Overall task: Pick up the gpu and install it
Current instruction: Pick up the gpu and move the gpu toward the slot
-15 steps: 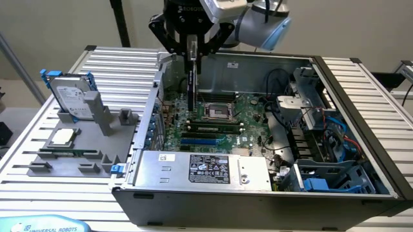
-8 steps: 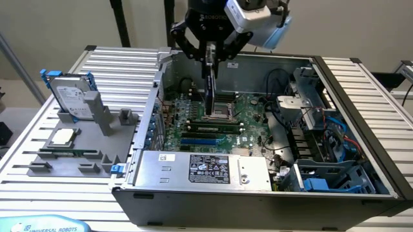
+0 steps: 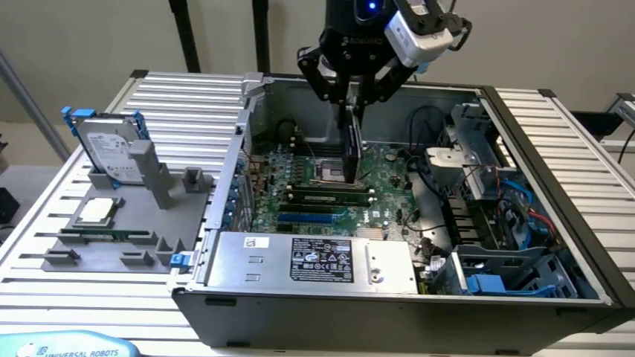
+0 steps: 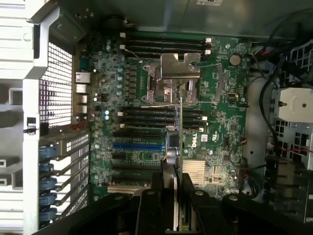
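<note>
My gripper (image 3: 355, 100) hangs over the open computer case (image 3: 213, 201), shut on the top edge of the gpu (image 3: 352, 149). The gpu is a thin dark card that hangs upright and edge-on. Its lower end is well above the green motherboard (image 3: 382, 167), near the silver processor socket (image 3: 332, 172). In the wrist view the gpu (image 4: 179, 127) is a narrow strip running from between my black fingers (image 4: 166, 193) out over the motherboard (image 4: 220, 88). It lies beside the blue expansion slot (image 4: 137, 145) and a finned heatsink (image 4: 200, 169). Its edge does not touch the board.
A grey holder (image 3: 109, 249) outside the case, at the exterior view's left, carries a silver hard drive with blue rails (image 3: 107, 149), a square chip (image 3: 97, 210) and a memory stick (image 3: 104, 234). The power supply (image 3: 308, 260) fills the case's near side. Cables and drive bays (image 3: 486, 193) crowd the right.
</note>
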`<action>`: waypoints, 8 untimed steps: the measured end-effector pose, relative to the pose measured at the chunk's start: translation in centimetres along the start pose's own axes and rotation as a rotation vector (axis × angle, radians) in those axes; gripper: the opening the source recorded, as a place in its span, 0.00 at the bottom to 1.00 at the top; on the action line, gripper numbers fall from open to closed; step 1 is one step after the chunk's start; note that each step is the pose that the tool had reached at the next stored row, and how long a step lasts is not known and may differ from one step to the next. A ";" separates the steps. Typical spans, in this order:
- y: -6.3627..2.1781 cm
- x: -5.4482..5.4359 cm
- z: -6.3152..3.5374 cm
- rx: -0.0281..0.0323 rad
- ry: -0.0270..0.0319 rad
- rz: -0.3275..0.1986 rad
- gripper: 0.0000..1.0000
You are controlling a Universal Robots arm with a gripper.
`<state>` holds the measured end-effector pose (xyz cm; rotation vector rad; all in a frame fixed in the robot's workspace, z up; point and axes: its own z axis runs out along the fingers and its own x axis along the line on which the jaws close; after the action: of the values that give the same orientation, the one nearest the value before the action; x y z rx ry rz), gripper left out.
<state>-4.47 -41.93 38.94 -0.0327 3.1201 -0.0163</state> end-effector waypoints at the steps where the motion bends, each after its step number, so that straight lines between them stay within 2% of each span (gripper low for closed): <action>1: 0.04 -0.4 0.19 0.0001 0.0005 0.000 0.27; 4: 0.10 -1.2 0.69 0.0006 0.0031 0.000 0.27; 5: 0.11 -1.3 0.70 0.0027 0.0051 0.000 0.27; 8: 0.11 -1.3 0.70 0.0027 0.0053 0.000 0.27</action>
<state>-3.19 -41.81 38.27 -0.0327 3.1253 -0.0207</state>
